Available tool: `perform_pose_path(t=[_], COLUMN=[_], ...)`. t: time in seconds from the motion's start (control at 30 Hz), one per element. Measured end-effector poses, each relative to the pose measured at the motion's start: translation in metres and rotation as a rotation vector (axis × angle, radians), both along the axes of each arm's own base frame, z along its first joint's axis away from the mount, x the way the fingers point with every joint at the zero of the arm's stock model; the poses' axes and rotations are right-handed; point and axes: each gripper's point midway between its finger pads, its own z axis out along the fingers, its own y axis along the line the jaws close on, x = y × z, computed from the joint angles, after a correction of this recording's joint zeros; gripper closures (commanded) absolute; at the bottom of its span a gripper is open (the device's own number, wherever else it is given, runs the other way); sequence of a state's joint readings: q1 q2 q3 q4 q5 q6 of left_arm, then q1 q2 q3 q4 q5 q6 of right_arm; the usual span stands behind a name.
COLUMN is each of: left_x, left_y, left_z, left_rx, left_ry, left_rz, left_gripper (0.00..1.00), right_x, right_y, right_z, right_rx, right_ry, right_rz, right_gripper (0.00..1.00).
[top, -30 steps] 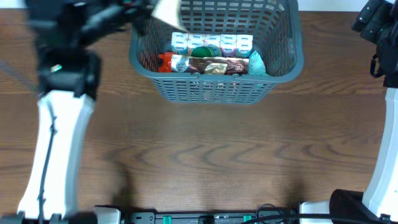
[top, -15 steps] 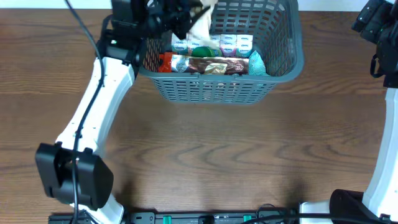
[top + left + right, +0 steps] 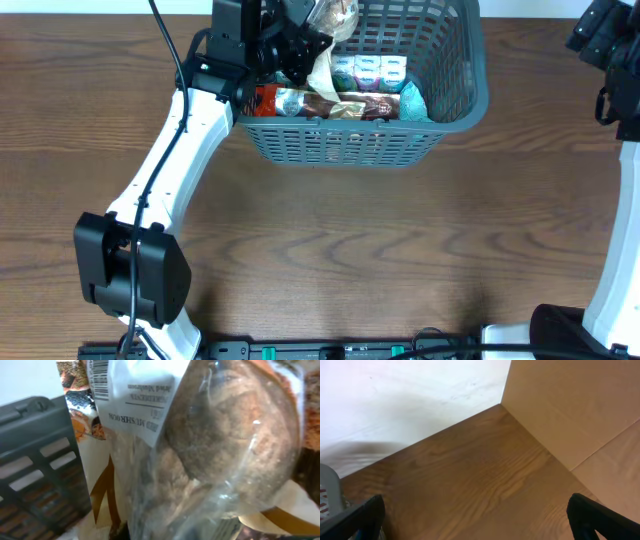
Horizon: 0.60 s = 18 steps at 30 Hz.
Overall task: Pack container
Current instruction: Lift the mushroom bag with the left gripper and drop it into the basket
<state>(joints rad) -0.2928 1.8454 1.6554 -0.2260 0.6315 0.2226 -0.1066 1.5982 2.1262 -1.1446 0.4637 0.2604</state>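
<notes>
The container (image 3: 345,140) is a dark grey slotted basket at the table's back centre. Inside lie a row of small white cups (image 3: 365,70), a long brown packet (image 3: 340,105), an orange packet (image 3: 265,100) and a teal one (image 3: 412,102). My left gripper (image 3: 300,45) is over the basket's left side, shut on a clear packet of dried mushrooms (image 3: 328,40) that tilts down onto the other goods. This packet (image 3: 220,445) fills the left wrist view and hides the fingers; the basket wall (image 3: 35,470) shows at left. My right gripper (image 3: 477,525) stands open over bare wood.
The right arm (image 3: 600,40) is at the back right corner, away from the basket. A cardboard panel (image 3: 570,410) and a white wall (image 3: 395,390) border the table there. A metal rail (image 3: 300,350) runs along the front edge.
My left arm has swung right and come down over the basket's left side, bringing the clear packet lower onto the packed goods. The right arm has not moved.
</notes>
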Motion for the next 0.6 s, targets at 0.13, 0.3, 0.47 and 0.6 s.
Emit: perform_pose_path(t=[0.13,0.3,0.47,0.6], left_x=[0.001,0.002,0.002,0.001], left_y=[0.001,0.001,0.001,0.008], left_z=[0.000,0.000,0.004,0.021], left_rx=[0.003,0.001,-0.006,0.001], left_ry=[0.000,0.000,-0.006,-0.048], left_rz=[0.007,0.012,0.015,0.055], left_gripper=[0.02,0.02,0.01,0.01], right_x=[0.000,0.000,0.000,0.000], right_y=[0.000,0.000,0.000,0.000], right_z=[0.000,0.000,0.000,0.000], right_rx=[0.000,0.000,0.000,0.000], right_ry=[0.000,0.000,0.000,0.000], right_rz=[0.000,0.000,0.000,0.000], right_gripper=[0.01,0.01,0.01,0.01])
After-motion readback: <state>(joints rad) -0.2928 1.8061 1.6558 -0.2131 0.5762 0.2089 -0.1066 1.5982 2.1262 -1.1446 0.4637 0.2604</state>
